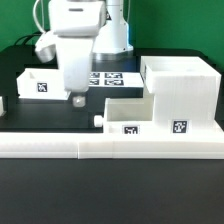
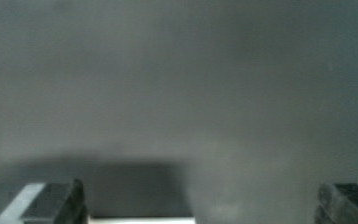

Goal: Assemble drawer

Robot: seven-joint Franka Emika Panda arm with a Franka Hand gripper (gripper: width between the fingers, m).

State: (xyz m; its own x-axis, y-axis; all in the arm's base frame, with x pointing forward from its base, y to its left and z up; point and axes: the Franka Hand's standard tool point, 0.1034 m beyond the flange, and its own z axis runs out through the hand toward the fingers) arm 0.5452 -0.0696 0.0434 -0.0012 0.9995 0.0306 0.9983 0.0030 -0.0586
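Drawer shell: the large white cube-like shell stands toward the bench's edge on the exterior view's right, set back from the edge nearest that camera. Its opening faces up, and a square tag shows on the side facing the camera.
Knobbed tray: a small open-top tray lies against the shell on the exterior view's left side of it. Whether it is only touching the shell or partly slid into it is hard to tell at this resolution. Its round knob points toward the exterior view's left, and a tag shows on its camera-facing wall.
Second tray: another open-top tray sits well apart from the shell, toward the bench's edge on the exterior view's left. It also carries a tag.
Gripper: the gripper hangs over bare bench between the two trays, touching neither.
Jaws: in the wrist view the gripper has its fingers spread wide, with only blurred dark bench between them and nothing held.
Rail: a long low white rail runs across the middle of the bench, just in front of the shell and the knobbed tray.
Marker board: the marker board lies flat toward the far edge, behind the gripper.
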